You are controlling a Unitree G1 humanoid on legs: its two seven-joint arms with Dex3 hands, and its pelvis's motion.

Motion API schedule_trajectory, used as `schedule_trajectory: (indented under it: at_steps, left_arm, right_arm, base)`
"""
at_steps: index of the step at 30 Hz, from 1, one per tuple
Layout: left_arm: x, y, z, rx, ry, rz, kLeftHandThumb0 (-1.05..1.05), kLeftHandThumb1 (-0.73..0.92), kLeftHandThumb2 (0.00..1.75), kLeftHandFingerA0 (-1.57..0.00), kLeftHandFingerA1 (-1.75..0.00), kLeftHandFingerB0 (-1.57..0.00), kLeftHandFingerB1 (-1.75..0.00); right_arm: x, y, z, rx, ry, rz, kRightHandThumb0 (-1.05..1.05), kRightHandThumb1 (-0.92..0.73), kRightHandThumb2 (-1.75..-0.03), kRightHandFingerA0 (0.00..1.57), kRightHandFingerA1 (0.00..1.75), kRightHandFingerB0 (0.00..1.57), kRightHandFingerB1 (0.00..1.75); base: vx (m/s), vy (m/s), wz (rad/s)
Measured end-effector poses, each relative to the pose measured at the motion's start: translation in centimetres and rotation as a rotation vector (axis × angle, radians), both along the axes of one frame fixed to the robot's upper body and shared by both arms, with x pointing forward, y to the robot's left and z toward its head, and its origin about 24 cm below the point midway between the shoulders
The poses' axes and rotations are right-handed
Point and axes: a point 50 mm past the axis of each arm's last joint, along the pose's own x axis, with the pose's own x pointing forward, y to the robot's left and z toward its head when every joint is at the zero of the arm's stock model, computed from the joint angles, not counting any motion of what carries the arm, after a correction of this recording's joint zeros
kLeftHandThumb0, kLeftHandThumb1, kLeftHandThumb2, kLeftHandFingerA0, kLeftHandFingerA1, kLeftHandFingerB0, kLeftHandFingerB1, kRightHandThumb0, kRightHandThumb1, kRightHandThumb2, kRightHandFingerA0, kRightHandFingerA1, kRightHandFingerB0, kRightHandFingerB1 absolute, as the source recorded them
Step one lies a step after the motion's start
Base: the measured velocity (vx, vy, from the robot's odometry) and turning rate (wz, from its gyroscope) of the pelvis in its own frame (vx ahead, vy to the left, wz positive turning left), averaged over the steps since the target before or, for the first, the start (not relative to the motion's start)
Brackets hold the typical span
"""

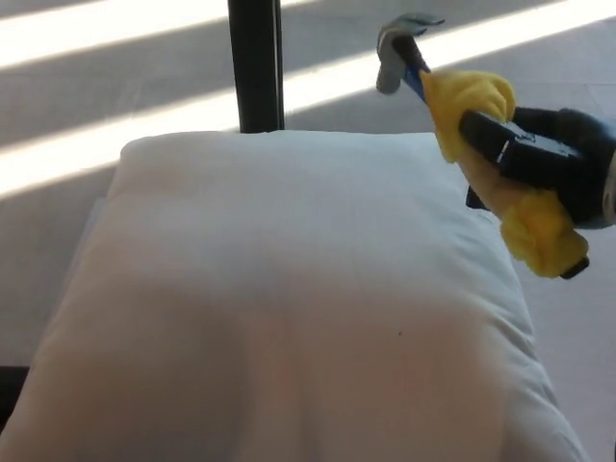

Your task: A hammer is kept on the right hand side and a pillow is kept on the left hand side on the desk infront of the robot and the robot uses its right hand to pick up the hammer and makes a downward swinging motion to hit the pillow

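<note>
Large white soft pillow (289, 308) fills desk centre-left, lying flat. Black right hand (539, 159) at upper right, fingers (500, 140) wrapped tight around yellow-padded handle of steel-headed hammer (452, 101). Hammer head raised above pillow's far right corner, not touching. Black vertical post (255, 63) behind pillow. Left hand out of view.

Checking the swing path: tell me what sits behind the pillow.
Behind the pillow a black post rises at its far edge, with sunlit floor beyond. The post's base is covered by the pillow.
</note>
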Motion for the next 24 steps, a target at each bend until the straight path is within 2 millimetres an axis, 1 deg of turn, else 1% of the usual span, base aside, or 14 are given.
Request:
schedule_trajectory:
  at_steps: [2,3,7,8,9,10,11,12,14,16,19,22,23,24]
  left_arm:
    - [0.1,0.1,0.1,0.004,-0.002,-0.001,-0.64,0.79,0.63,-0.52,-0.53,-0.46,-0.41]
    - [0.1,0.2,0.2,0.006,-0.003,-0.002,-0.63,0.78,0.63,-0.52,-0.52,-0.46,-0.41]
    - [0.3,0.7,0.7,0.023,-0.010,-0.007,-0.63,0.79,0.63,-0.52,-0.52,-0.44,-0.40]
    - [0.4,0.8,0.9,0.028,-0.012,-0.009,-0.65,0.78,0.63,-0.50,-0.52,-0.44,-0.40]
    - [0.5,1.0,1.1,0.033,-0.014,-0.011,-0.64,0.78,0.64,-0.48,-0.51,-0.42,-0.40]
    - [0.6,1.1,1.2,0.037,-0.017,-0.013,-0.65,0.78,0.63,-0.51,-0.53,-0.44,-0.40]
    - [0.7,1.1,1.2,0.038,-0.019,-0.014,-0.65,0.78,0.63,-0.52,-0.53,-0.45,-0.40]
    - [0.7,1.1,1.3,0.038,-0.021,-0.016,-0.66,0.78,0.63,-0.51,-0.53,-0.45,-0.40]
    - [0.8,1.1,1.3,0.039,-0.024,-0.019,-0.66,0.77,0.63,-0.55,-0.53,-0.47,-0.40]
    - [0.8,1.2,1.4,0.042,-0.024,-0.020,-0.65,0.78,0.63,-0.52,-0.52,-0.45,-0.40]
    - [1.0,1.2,1.5,0.043,-0.030,-0.027,-0.64,0.78,0.63,-0.51,-0.51,-0.44,-0.40]
    - [1.0,1.3,1.6,0.044,-0.031,-0.029,-0.65,0.78,0.64,-0.49,-0.51,-0.42,-0.40]
    - [1.1,1.3,1.6,0.046,-0.031,-0.030,-0.65,0.78,0.64,-0.47,-0.50,-0.42,-0.40]
    - [1.0,1.4,1.7,0.047,-0.030,-0.030,-0.64,0.79,0.64,-0.47,-0.50,-0.41,-0.40]
  right_arm:
    - [-0.6,-0.5,-1.7,-0.073,0.073,0.013,-0.37,-0.83,-0.88,1.01,1.75,0.64,1.75]
    - [-1.0,-0.9,-2.9,-0.111,0.125,0.018,-0.35,-0.84,-0.94,1.01,1.75,0.69,1.75]
    - [-2.7,-2.6,-6.9,-0.216,0.289,0.045,-0.35,-0.86,-0.91,1.01,1.75,0.69,1.75]
    - [-3.1,-2.9,-7.6,-0.234,0.319,0.055,-0.38,-0.92,-0.82,1.04,1.75,0.59,1.75]
    - [-3.5,-3.2,-8.3,-0.245,0.348,0.062,-0.38,-0.92,-0.79,1.01,1.75,0.62,1.75]
    - [-3.9,-3.5,-9.2,-0.254,0.379,0.069,-0.38,-0.85,-0.87,1.02,1.75,0.63,1.75]
    - [-4.2,-3.7,-9.8,-0.260,0.399,0.075,-0.39,-0.84,-0.87,1.04,1.75,0.67,1.75]
    - [-4.7,-4.0,-10.7,-0.267,0.429,0.082,-0.39,-0.89,-0.81,1.03,1.75,0.67,1.75]
    - [-5.4,-4.6,-12.6,-0.255,0.496,0.080,-0.37,-0.90,-0.82,1.02,1.75,0.66,1.75]
    - [-6.1,-5.0,-14.1,-0.242,0.545,0.078,-0.35,-0.87,-0.82,1.04,1.75,0.66,1.75]
    - [-6.0,-5.0,-14.8,-0.230,0.547,0.079,-0.45,-0.92,-0.69,0.99,1.75,0.56,1.70]
    - [-5.9,-4.8,-14.9,-0.214,0.534,0.073,-0.45,-0.92,-0.69,0.99,1.75,0.58,1.72]
    - [-5.9,-4.8,-14.9,-0.214,0.533,0.072,-0.39,-0.86,-0.86,1.06,1.75,0.74,1.75]
    - [-5.7,-4.8,-14.7,-0.227,0.526,0.080,-0.38,-0.81,-0.93,1.06,1.75,0.75,1.75]
  base:
    - [0.00,0.000,0.00]
    - [0.00,0.000,0.00]
    - [0.00,0.000,0.00]
    - [0.00,0.000,0.00]
    - [0.00,0.000,0.00]
    - [0.00,0.000,0.00]
    - [0.00,0.000,0.00]
    - [0.00,0.000,0.00]
    - [0.00,0.000,0.00]
    - [0.00,0.000,0.00]
    - [0.00,0.000,0.00]
    - [0.00,0.000,0.00]
    - [0.00,0.000,0.00]
    - [0.00,0.000,0.00]
